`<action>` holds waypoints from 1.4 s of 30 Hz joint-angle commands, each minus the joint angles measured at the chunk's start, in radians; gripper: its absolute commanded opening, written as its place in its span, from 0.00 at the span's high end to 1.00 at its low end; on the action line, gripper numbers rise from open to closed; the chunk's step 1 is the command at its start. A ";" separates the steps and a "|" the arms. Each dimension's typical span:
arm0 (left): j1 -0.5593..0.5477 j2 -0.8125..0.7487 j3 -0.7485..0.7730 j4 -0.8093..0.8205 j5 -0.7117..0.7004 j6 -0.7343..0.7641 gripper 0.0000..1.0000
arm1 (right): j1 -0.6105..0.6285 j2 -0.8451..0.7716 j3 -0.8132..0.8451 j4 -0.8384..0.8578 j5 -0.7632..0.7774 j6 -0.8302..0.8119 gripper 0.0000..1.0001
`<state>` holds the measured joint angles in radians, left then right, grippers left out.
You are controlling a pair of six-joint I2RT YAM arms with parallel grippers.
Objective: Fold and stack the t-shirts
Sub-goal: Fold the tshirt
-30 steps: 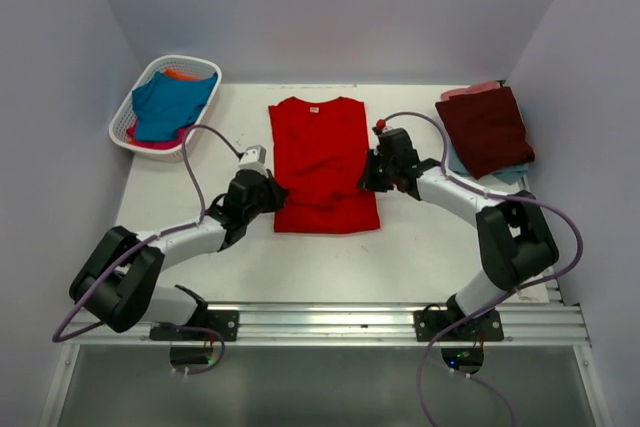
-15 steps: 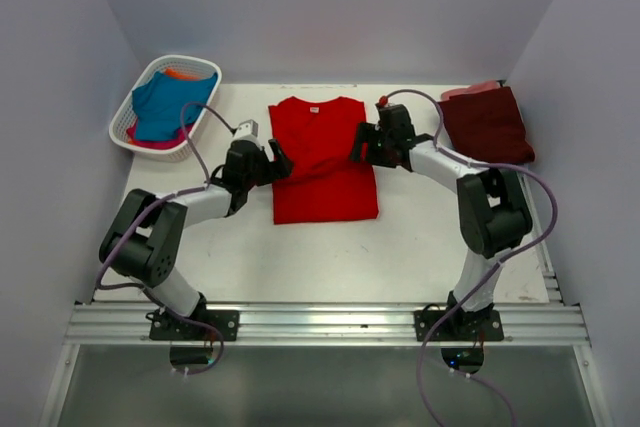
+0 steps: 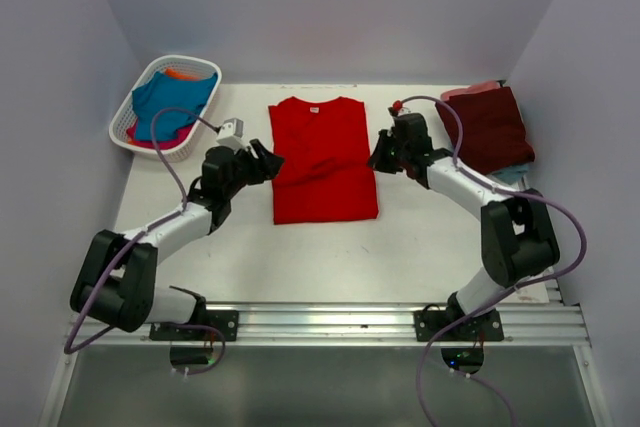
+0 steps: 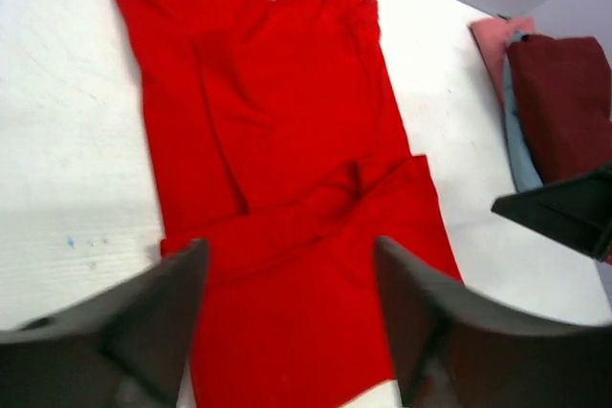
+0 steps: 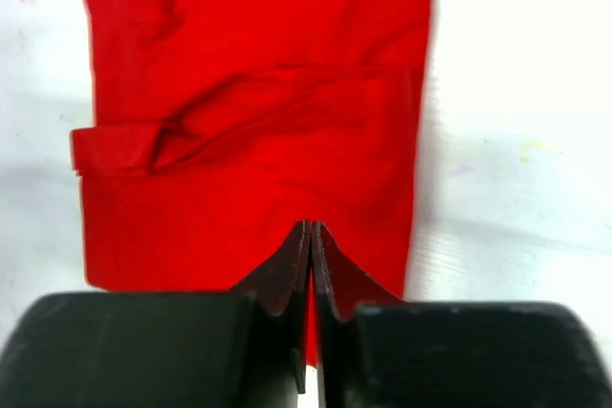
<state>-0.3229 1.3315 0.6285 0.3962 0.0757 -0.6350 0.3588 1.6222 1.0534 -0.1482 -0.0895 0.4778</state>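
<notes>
Left pincer (image 3: pixel 262 159): black fingers spread wide, empty, beside the left edge of the red t-shirt (image 3: pixel 325 162). Right pincer (image 3: pixel 380 156): fingers pressed together, nothing between them, at the shirt's right edge. Red t-shirt: soft cloth, sleeves folded in, a long rectangle lying flat mid-bench (image 3: pixel 330 257). Maroon t-shirt (image 3: pixel 487 129): folded, topping a pile far right. White lattice basket (image 3: pixel 122 129): teal t-shirt (image 3: pixel 170 99) inside

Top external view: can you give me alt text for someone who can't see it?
A red t-shirt, sleeves folded in, lies flat between two robot arms, the left end effector and right end effector at its sides. A white basket with a teal t-shirt on top sits back left; a maroon t-shirt tops a folded stack back right.
</notes>
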 commanded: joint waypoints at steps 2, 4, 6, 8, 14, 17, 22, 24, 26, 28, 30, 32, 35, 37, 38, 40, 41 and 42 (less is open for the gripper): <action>0.002 0.125 -0.039 0.137 0.210 0.008 0.67 | 0.002 0.056 0.025 0.120 -0.242 0.047 1.00; 0.002 0.187 -0.020 0.196 0.278 -0.018 0.91 | 0.008 0.121 0.031 0.192 -0.346 0.109 1.00; 0.002 0.273 -0.003 0.280 0.375 -0.055 1.00 | 0.032 0.163 0.052 0.274 -0.426 0.143 1.00; 0.001 0.331 -0.001 0.344 0.447 -0.083 1.00 | 0.057 0.215 0.074 0.288 -0.438 0.153 1.00; -0.001 0.397 0.000 0.503 0.535 -0.150 1.00 | 0.121 0.338 0.115 0.400 -0.523 0.243 1.00; -0.007 0.393 -0.010 0.517 0.544 -0.169 1.00 | 0.158 0.382 0.149 0.409 -0.526 0.255 1.00; -0.057 0.388 -0.006 0.426 0.494 -0.140 1.00 | 0.187 0.436 0.223 0.365 -0.495 0.237 1.00; -0.090 0.385 -0.006 0.359 0.448 -0.114 1.00 | 0.190 0.456 0.249 0.332 -0.472 0.226 1.00; -0.119 0.387 0.002 0.260 0.391 -0.089 1.00 | 0.189 0.465 0.269 0.302 -0.442 0.216 1.00; -0.136 0.383 -0.001 0.216 0.352 -0.060 1.00 | 0.190 0.475 0.283 0.280 -0.425 0.196 1.00; -0.150 0.385 0.000 0.156 0.306 -0.040 1.00 | 0.189 0.484 0.304 0.253 -0.412 0.190 1.00; -0.154 0.394 0.008 0.089 0.256 -0.020 1.00 | 0.192 0.496 0.322 0.228 -0.409 0.182 1.00; -0.156 0.414 0.026 0.002 0.170 0.001 1.00 | 0.195 0.502 0.327 0.214 -0.401 0.177 1.00; -0.156 0.439 0.037 -0.025 0.154 0.008 1.00 | 0.203 0.501 0.324 0.211 -0.401 0.174 1.00; -0.156 0.448 0.039 -0.023 0.154 0.006 1.00 | 0.212 0.499 0.321 0.205 -0.398 0.171 1.00; -0.156 0.466 0.037 -0.019 0.162 0.003 1.00 | 0.219 0.495 0.313 0.200 -0.394 0.162 1.00; -0.156 0.469 0.037 -0.011 0.165 0.000 1.00 | 0.227 0.489 0.301 0.200 -0.388 0.160 1.00; -0.156 0.472 0.037 -0.010 0.167 0.000 1.00 | 0.229 0.490 0.297 0.199 -0.383 0.157 1.00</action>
<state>-0.4797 1.7596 0.6624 0.4591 0.3206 -0.6842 0.5671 2.1166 1.3453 0.0658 -0.4973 0.6636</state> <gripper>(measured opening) 0.004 0.007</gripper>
